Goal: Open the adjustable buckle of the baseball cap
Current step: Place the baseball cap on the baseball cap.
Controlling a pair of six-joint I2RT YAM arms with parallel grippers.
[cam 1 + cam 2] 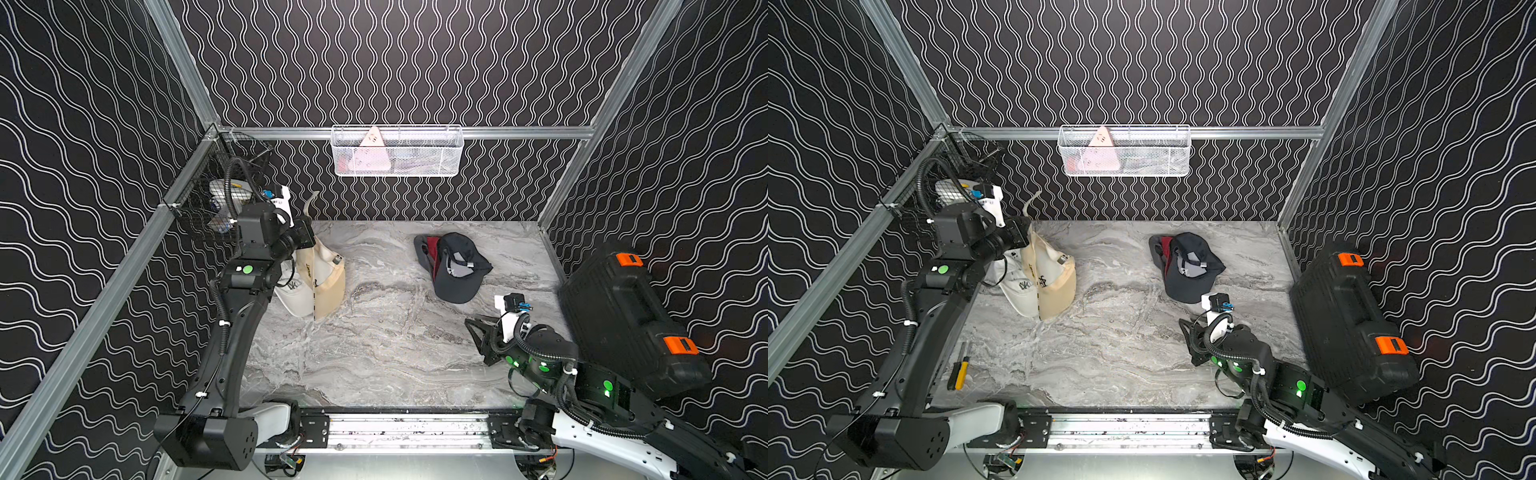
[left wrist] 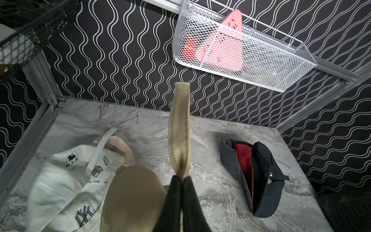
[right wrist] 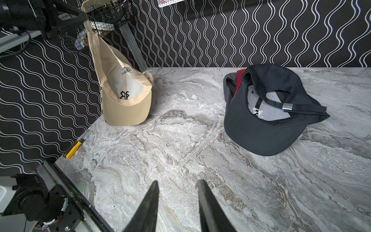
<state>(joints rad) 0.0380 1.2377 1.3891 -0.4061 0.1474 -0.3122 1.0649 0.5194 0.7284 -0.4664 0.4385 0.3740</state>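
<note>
Strap of the beige cap sits pinched between the pressed-together tips of my left gripper. The cap hangs from it at the far left corner of the table, brim down on the marble against a white cap, its metal buckle showing at the back opening. My right gripper hovers partly spread and holding nothing over the tabletop, near a black cap.
</note>
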